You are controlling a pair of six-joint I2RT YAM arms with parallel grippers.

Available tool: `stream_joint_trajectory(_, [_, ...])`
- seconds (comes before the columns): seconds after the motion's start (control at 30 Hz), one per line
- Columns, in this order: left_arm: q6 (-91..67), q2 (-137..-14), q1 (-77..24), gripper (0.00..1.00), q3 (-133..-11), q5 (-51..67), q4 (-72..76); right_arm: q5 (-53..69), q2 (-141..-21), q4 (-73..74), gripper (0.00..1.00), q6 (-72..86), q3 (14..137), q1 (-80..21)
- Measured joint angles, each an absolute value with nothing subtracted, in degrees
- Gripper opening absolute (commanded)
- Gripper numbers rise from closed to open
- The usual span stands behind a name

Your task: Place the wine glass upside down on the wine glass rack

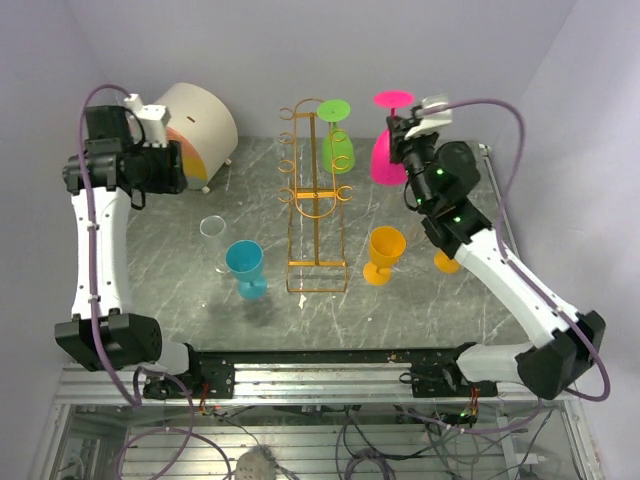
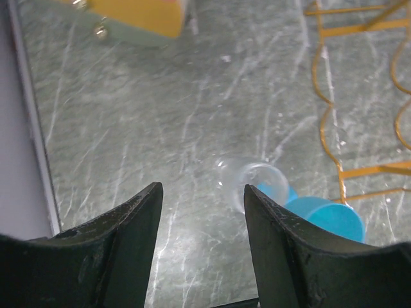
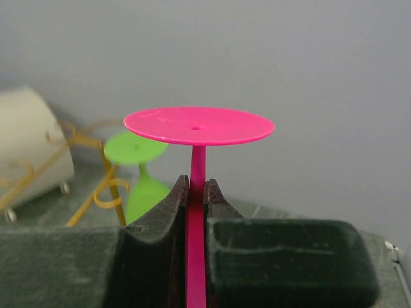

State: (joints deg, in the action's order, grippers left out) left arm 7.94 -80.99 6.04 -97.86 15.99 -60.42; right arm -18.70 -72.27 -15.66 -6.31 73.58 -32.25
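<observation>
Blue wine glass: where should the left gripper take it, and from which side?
Likely the thin stem under the bowl, as the right gripper holds the pink glass. The blue wine glass stands upright, so come in level from its near side; the clear glass stands close behind it.

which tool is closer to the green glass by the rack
Right. The right tool, shut on the stem of the pink glass, is just right of the green glass; the left tool is open, far off across the rack.
</observation>
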Motion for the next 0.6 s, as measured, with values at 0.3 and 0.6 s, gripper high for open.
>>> stream_joint_trajectory(0.3, [9.06, -81.84, 11.94, 0.64, -93.73, 22.09, -60.6, -2.42, -79.81, -18.09, 0.0, -10.55, 67.85, -27.4])
stream_joint_trajectory(0.6, [10.61, -83.81, 11.92, 0.63, -92.6, 25.93, -61.84, 10.83, -84.6, -28.95, 0.0, -13.85, 64.66, -26.35])
